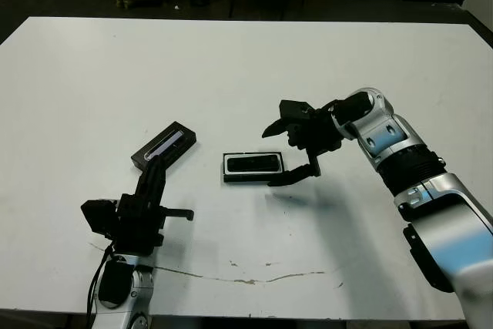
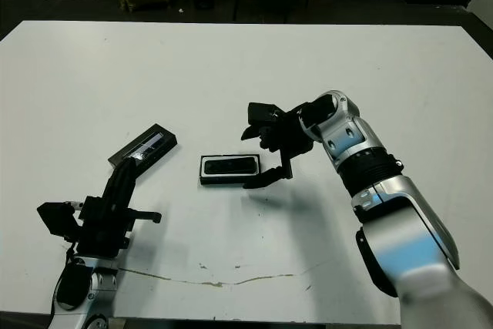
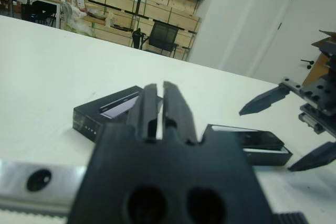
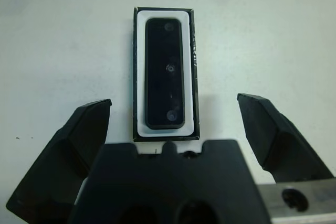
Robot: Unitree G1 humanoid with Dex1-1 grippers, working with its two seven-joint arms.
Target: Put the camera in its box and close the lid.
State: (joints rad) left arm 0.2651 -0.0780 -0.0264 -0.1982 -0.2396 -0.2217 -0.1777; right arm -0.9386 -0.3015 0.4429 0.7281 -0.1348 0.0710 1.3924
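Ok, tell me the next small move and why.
Probably send the left gripper to the lid. The camera already lies inside the box, the lid lies apart on the table, and the open right gripper holds nothing.

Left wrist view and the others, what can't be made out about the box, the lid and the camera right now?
- Shallow black tray with white lining, the box: the left gripper's black body hides its near end in the left wrist view.
- Flat black lid with pale stripe: its near end is covered by the left fingers in the head views.
- Matte-black oblong camera: the right wrist view shows it in the tray, but not whether it is fully seated.
- Small markings on the tray's side wall: too small to read.
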